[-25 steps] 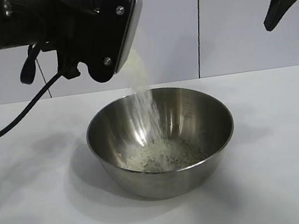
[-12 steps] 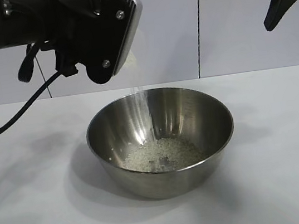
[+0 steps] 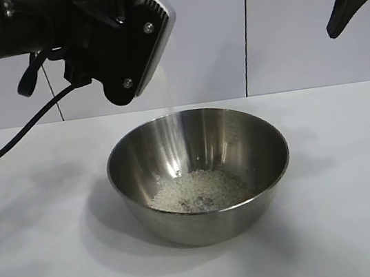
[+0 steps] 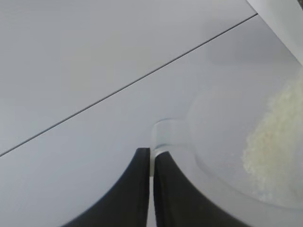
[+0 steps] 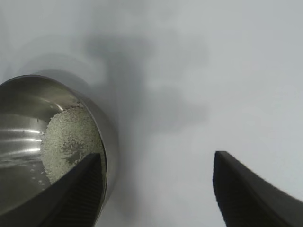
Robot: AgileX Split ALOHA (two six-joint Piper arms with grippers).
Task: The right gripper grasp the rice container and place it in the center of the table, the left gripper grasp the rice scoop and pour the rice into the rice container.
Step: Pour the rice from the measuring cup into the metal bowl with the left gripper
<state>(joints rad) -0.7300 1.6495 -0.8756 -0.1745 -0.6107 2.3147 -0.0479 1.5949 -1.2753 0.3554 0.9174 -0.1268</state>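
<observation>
The rice container (image 3: 200, 171) stands on the white tabletop (image 3: 44, 271) in the middle of the exterior frame, a shiny steel bowl with a pale heap of rice (image 3: 196, 192) lying on its bottom. In the right wrist view the same bowl (image 5: 28, 142) sits at the left edge of the frame, the grains (image 5: 68, 142) against its inner wall.

The left pincer (image 4: 151, 189) hangs in the upper left of the exterior frame, above the bowl's left rim, its white-faced housing (image 3: 154, 28) tilted and a black cable (image 3: 11, 143) trailing off to the left edge. Its own wrist view shows the two black fingers (image 4: 130, 194) pressed together on the handle tab of the rice scoop (image 4: 227, 156) — the clear cup is tipped, and some rice (image 4: 277, 137) clings inside it at the right of that frame. A thin, faint trickle of grains (image 3: 174, 105) falls from under the housing toward the bowl.

The right pincer (image 5: 156, 189) is at the upper right corner of the exterior frame (image 3: 359, 1), well apart from the bowl — its fingers stand wide apart with nothing between them.
</observation>
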